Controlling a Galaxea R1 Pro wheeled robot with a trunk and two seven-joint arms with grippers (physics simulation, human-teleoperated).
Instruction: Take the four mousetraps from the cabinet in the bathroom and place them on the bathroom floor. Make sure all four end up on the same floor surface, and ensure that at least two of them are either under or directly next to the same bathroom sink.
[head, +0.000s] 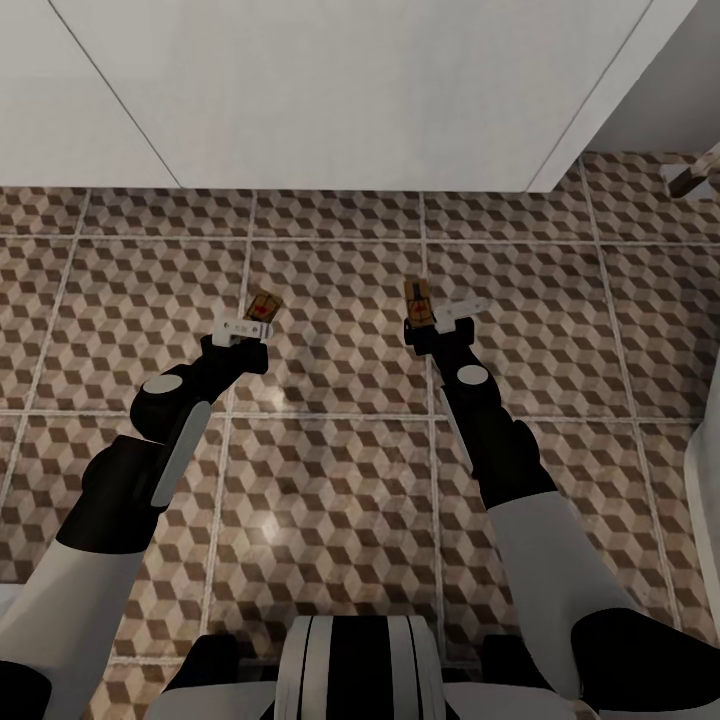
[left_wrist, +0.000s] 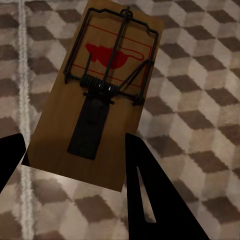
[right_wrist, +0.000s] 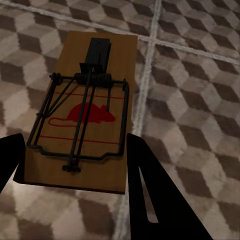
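Note:
Both arms reach out over the cube-patterned bathroom floor (head: 340, 480). My left gripper (head: 252, 326) is shut on the near end of a tan mousetrap (head: 263, 306), held above the tiles. In the left wrist view this mousetrap (left_wrist: 100, 95) shows its black wire and red mark, between the dark fingers (left_wrist: 150, 200). My right gripper (head: 440, 318) is shut on a second mousetrap (head: 418, 300). The right wrist view shows that mousetrap (right_wrist: 85, 115) with its red mouse print, between the fingers (right_wrist: 155, 200). The white vanity of the bathroom sink (head: 300, 90) lies just beyond both traps. The cabinet is in view.
A small metal fitting (head: 695, 175) sticks in at the far right beside the vanity's corner. A white curved body (head: 708, 500) runs along the right edge. Open tiles stretch between the vanity and my base (head: 350, 670).

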